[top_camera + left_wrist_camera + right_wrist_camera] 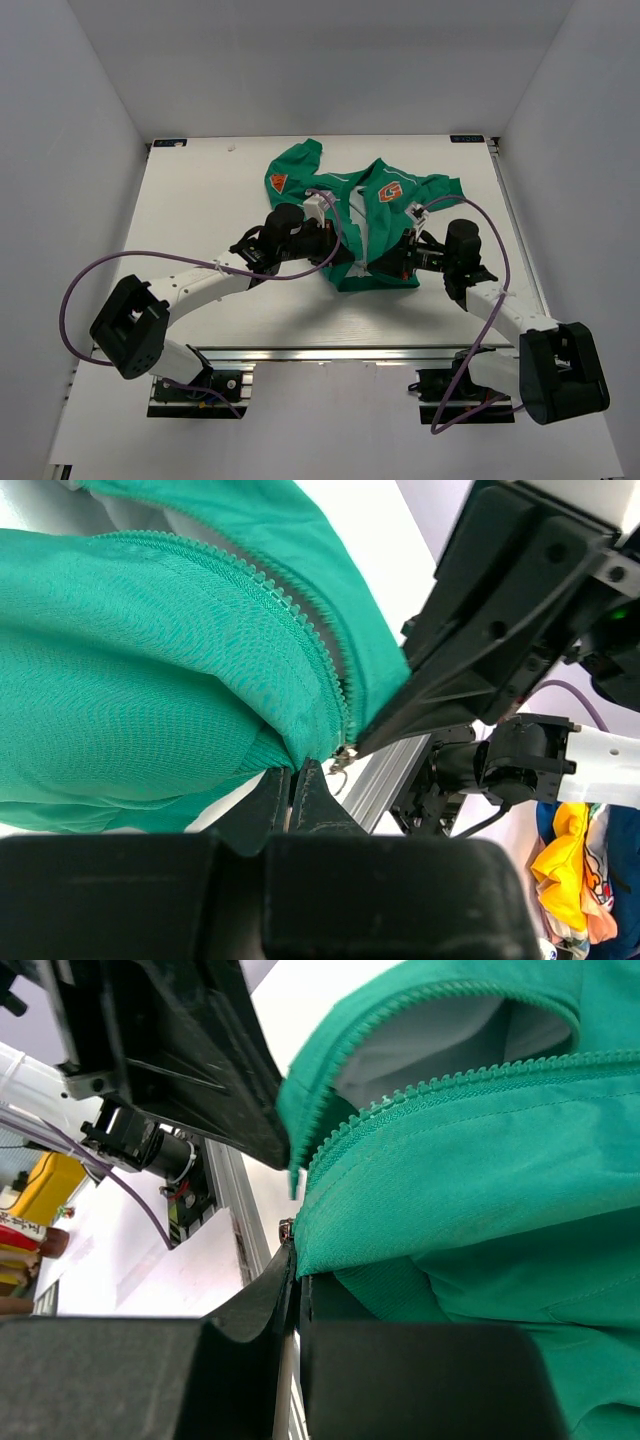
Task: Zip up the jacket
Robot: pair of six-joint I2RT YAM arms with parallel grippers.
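Observation:
The green jacket (440, 190) lies open on the white table (200, 200), with the orange "G" badge (390, 192) and the orange sleeve patch (278, 181) facing up. My left gripper (337, 252) and right gripper (385, 262) meet at the bottom hem, one on each side of the front opening. In the left wrist view my gripper (292, 772) is shut on the hem fabric (150, 680) below the zipper teeth (280, 620), and a small metal pull (342, 760) hangs beside it. In the right wrist view my gripper (298, 1265) is shut on the hem (480, 1190) beside the other row of teeth (450, 1085).
An aluminium rail (330, 352) runs along the table's near edge, just below the hem. White walls enclose the table on the left, the right and the back. Each wrist view shows the other gripper's black body (500, 610) (170, 1040) very close by. Coloured clutter (570, 860) lies off the table.

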